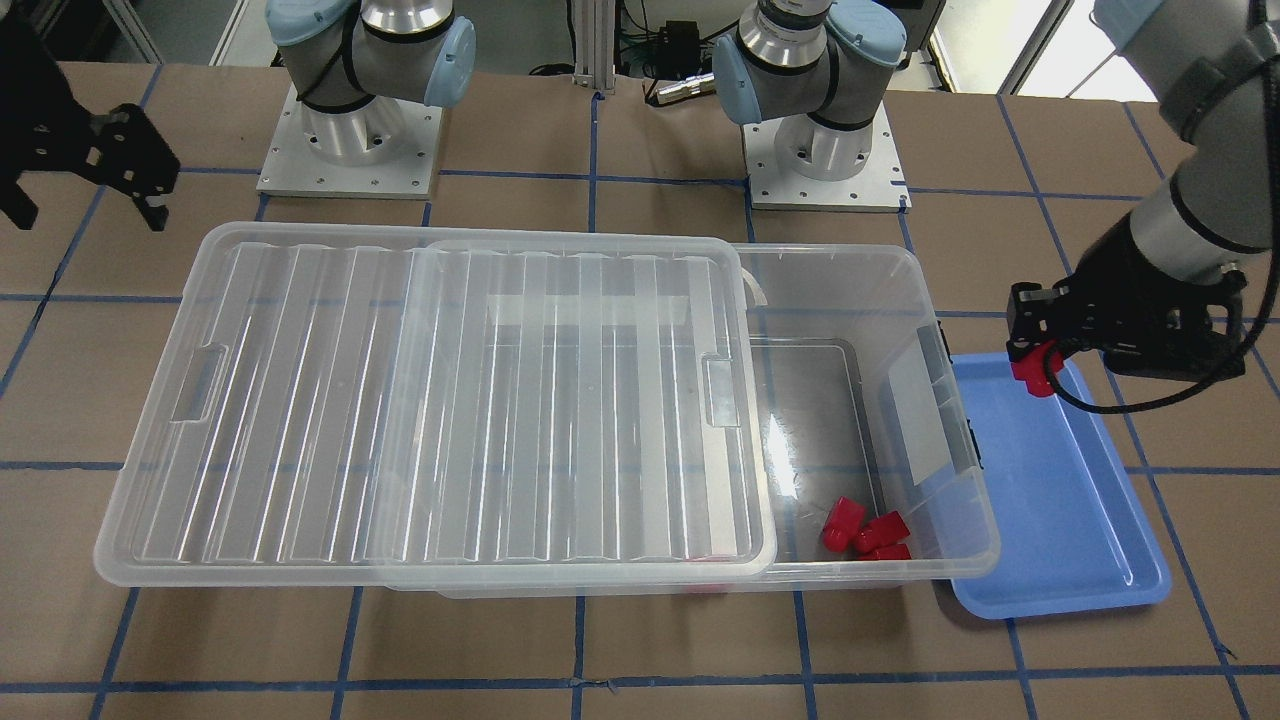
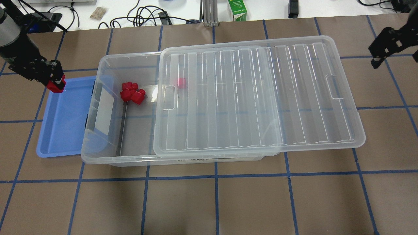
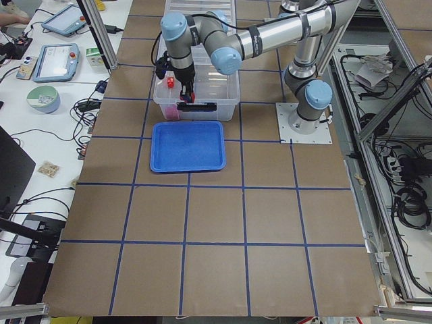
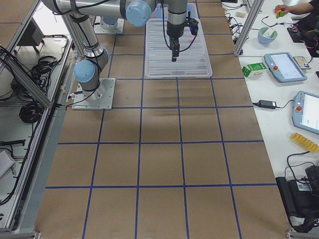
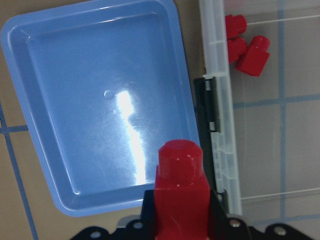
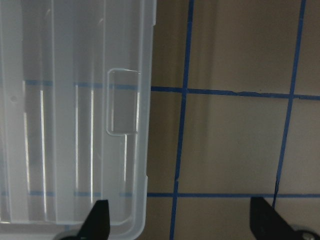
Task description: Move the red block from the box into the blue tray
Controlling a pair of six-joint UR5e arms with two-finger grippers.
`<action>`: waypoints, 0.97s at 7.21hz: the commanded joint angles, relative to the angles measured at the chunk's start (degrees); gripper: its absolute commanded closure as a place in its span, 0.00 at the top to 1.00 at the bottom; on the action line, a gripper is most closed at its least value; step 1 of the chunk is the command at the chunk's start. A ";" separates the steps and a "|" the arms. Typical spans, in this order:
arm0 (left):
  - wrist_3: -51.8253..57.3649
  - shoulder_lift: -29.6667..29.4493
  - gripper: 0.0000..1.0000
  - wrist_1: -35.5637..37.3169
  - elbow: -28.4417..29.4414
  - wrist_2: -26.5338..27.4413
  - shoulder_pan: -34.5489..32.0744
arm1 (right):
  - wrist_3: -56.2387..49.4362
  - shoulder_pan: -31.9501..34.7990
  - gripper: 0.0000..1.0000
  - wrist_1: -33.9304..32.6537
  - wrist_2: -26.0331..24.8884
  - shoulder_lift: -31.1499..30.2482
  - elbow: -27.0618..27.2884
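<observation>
One red block (image 5: 180, 182) is sitting clamped in your left gripper (image 5: 180, 212); be carrying it toward 10 o'clock, mid blue tray (image 5: 85, 90).

The light is bright, even, and comes from above. Shadows on the table (image 2: 228, 202) are soft and pale. A white streak of glare runs down the blue tray (image 5: 75, 110) in the left wrist view; the red block (image 5: 180, 190), close to the lens, looks slightly soft. The ribs of the clear lid (image 2: 258, 98) carry thin bright reflections. The right wrist view is dimmer.
</observation>
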 commanded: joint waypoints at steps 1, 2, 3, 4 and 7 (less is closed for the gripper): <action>4.10 -5.41 0.10 16.38 -9.01 -0.35 5.62 | -4.41 -6.08 1.00 -10.08 0.32 0.23 10.52; 5.24 -8.22 0.10 25.02 -13.41 -0.43 5.99 | -4.15 -6.09 1.00 -14.93 0.58 0.15 15.45; 5.25 -10.42 0.10 29.89 -15.97 -0.43 5.99 | -4.15 -6.00 1.00 -15.33 2.50 0.23 16.81; 5.43 -11.40 0.19 31.33 -16.44 -0.43 5.99 | -4.24 -5.91 1.00 -16.99 3.91 1.45 17.08; 3.60 -10.72 0.94 30.04 -14.35 0.09 4.95 | -3.45 -5.39 1.00 -19.81 3.83 4.89 17.00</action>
